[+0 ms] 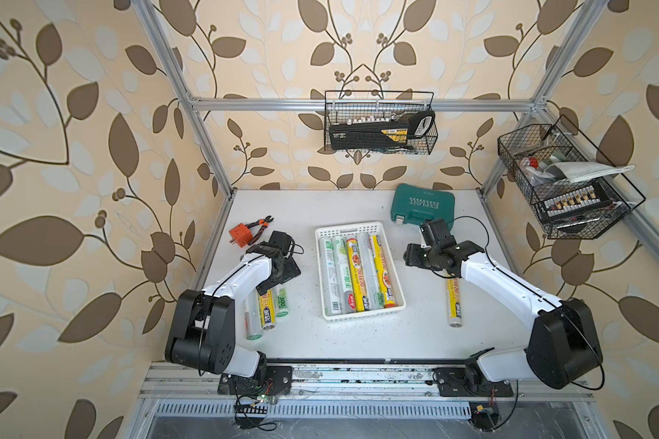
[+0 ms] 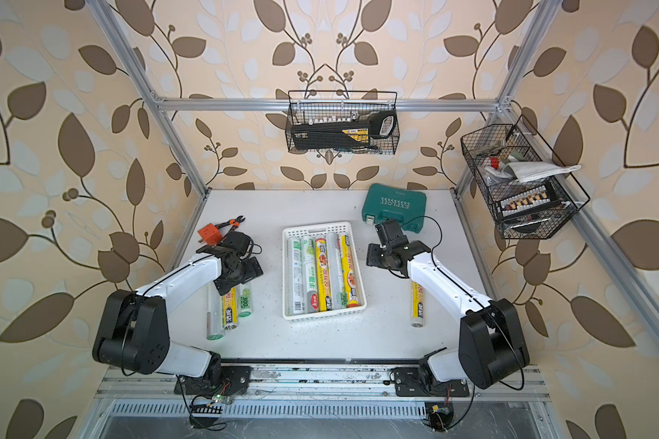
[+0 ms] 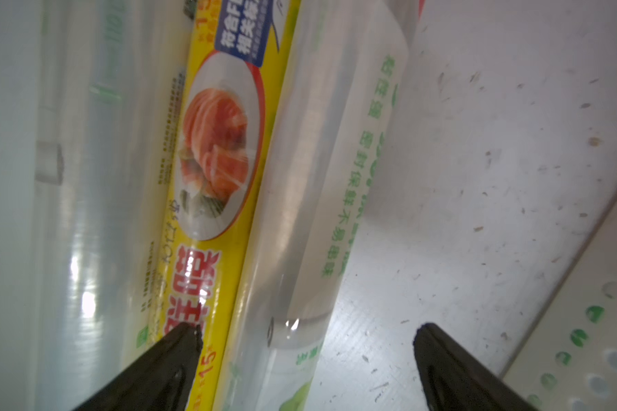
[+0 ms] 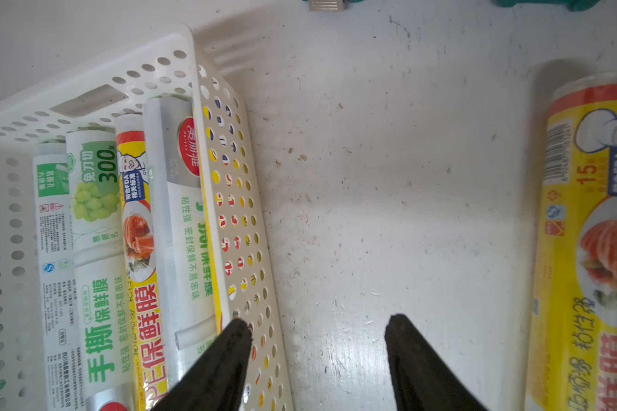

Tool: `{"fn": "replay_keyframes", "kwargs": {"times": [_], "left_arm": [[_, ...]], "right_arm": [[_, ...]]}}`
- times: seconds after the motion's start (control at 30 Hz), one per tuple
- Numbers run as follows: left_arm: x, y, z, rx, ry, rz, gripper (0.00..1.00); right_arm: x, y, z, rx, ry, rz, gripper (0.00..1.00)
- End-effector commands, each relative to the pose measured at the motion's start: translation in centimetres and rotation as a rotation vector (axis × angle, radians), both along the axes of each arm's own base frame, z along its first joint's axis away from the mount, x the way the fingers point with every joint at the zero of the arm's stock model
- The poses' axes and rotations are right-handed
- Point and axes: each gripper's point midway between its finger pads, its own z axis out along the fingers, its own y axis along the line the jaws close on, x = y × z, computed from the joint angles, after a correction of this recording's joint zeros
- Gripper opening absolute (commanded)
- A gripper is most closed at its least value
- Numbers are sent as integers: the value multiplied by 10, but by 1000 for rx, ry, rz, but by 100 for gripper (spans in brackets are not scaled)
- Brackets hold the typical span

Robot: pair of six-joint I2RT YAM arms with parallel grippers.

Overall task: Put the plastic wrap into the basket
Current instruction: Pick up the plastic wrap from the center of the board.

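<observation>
Left fingers [image 3: 179, 352] spread over the clear roll [image 3: 310, 178], left of the basket [image 1: 349, 228].
Straddle only this roll; right fingers [image 4: 228, 356] stand apart, empty.

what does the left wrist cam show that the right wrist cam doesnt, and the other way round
Only the left wrist view: a yellow roll lying between two clear rolls on the table, just beyond the open left end effector.
Only the right wrist view: the packed rolls inside the basket, a lone yellow roll lying apart on the table, the green case at the frame edge, and the open right end effector.
Both: the white table and a stretch of the basket's perforated wall.
</observation>
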Motion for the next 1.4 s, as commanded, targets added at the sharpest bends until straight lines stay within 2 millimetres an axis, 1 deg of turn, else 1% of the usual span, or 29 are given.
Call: {"fn": "replay_keyframes", "kwargs": {"times": [0.0,0.1,0.37,0.5,0.6,0.73,0.93,1.0,1.27,1.37], "left_arm": [[21,-3,6,-7,-64,-6,99],[26,-9,2,-31,-69,-19,99],[37,-18,1,-61,-66,-45,96],[40,-23,0,-78,-61,-69,95],[41,-24,2,-62,-49,-82,90],[44,-34,5,-63,-59,-110,90],[48,-39,1,-80,-49,-121,89],[49,-42,-1,-88,-40,-129,87],[51,-52,-10,-123,-16,-155,76],[51,-56,-12,-124,-7,-165,73]], "right_arm": [[0,1,3,19,-17,24,64],[0,-1,1,24,-12,16,63],[2,-2,-3,32,-1,16,63],[2,-2,-4,32,0,16,63],[2,-1,-4,34,0,17,63],[2,-1,-5,35,4,16,63],[1,-2,-5,35,4,15,63],[1,-1,-6,34,6,16,63],[2,-2,-9,38,15,13,63],[2,-3,-9,39,17,12,63]]}}
